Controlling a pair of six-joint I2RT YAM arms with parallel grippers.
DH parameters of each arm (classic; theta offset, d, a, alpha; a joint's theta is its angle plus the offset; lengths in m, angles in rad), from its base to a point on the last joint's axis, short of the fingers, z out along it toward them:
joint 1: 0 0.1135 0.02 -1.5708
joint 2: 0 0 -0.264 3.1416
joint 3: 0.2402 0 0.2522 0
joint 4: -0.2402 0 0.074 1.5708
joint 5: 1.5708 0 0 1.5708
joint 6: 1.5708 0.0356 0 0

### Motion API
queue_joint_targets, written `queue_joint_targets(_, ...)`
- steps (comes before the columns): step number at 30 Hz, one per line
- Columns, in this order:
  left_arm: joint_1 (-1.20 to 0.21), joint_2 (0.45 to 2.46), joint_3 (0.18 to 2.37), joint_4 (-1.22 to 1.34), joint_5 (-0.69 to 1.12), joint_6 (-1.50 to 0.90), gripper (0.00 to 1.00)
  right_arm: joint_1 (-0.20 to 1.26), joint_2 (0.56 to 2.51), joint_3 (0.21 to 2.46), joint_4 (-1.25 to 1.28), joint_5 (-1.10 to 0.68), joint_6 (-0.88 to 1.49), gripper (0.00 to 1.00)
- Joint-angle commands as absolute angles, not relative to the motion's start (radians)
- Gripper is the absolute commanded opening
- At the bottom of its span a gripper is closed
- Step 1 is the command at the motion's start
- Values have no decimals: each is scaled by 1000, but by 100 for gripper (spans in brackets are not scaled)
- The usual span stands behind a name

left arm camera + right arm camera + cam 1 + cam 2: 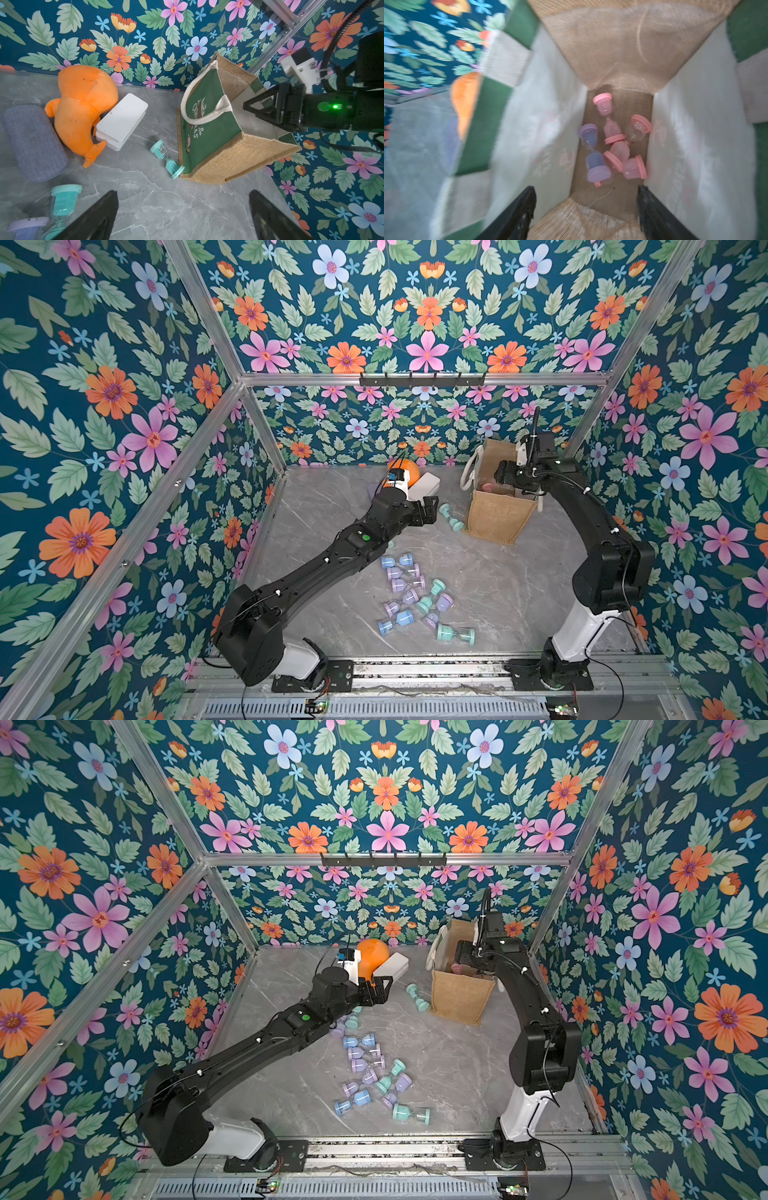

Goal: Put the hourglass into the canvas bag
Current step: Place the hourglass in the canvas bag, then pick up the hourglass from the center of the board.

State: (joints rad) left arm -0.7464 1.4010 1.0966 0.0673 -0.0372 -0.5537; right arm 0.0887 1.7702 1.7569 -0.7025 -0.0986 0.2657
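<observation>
Our left gripper (pixel 430 508) hovers above the table (pixel 519 593), fingers spread with nothing between them, a pile of hourglasses (pixel 409 597) lying loose beside its arm. A teal hourglass (pixel 167 159) lies flat, one cap against the canvas bag (pixel 496 518), its long axis slanting away. The right wrist view looks best inside the bag: a purple hourglass (pixel 595 154) lies flat along a cream wall among pink hourglasses (pixel 618 149), beneath our right gripper (pixel 585 188), fingers parted, empty.
</observation>
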Motion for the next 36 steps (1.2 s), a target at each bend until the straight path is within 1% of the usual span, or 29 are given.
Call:
queue_joint_targets(1, -746, 1359, 1060, 69, -61, -566, 100, 101, 1715, 1766, -745, -162, 299, 78)
queue_joint_targets(6, -746, 1272, 985, 41, -81, -577, 100, 173, 1597, 1748, -783, -148, 292, 80)
queue_joint_targets(12, -746, 1174, 917, -18, -67, -584, 100, 335, 1476, 1641, -817, -26, 298, 81)
queue_joint_targets(18, -747, 1092, 872, -116, -78, -565, 100, 519, 1390, 1516, -854, 85, 414, 81)
queue_joint_targets(26, -746, 981, 795, -211, -106, -566, 100, 743, 1386, 1362, -890, 155, 674, 80)
queue_joint_targets(36, -746, 900, 735, -312, -114, -568, 100, 980, 1455, 1185, -844, 82, 948, 77)
